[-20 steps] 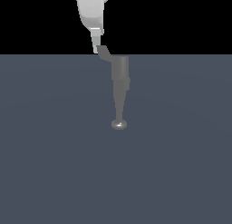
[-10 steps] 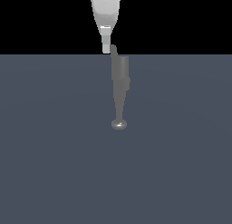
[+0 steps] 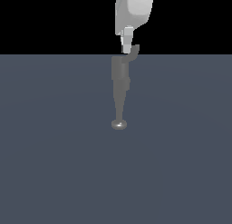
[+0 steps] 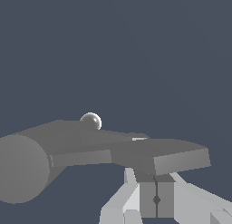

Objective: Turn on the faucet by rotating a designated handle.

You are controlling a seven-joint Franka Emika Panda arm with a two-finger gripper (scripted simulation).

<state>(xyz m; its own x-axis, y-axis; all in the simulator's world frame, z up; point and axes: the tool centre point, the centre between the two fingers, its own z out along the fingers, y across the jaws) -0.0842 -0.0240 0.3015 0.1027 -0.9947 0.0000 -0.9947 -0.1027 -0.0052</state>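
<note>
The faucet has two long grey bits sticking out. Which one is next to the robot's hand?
The handle, the thin flat lever up by the white hand. The spout points away, ending in a shiny round tip.

A plain slate-grey table (image 3: 54,164) fills the lower scene in the exterior view, meeting a flat black backdrop (image 3: 50,19) above.

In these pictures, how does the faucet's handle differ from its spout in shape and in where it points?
The handle is a thin flat lever with a widened end; the spout is round and tapers to a shiny ball tip. In the exterior view, the handle juts from the top of the faucet's body toward that view's right, beside the white pincer, while the spout runs down the picture, away from the pincer. Both are matte grey and belong to the same faucet.
</note>
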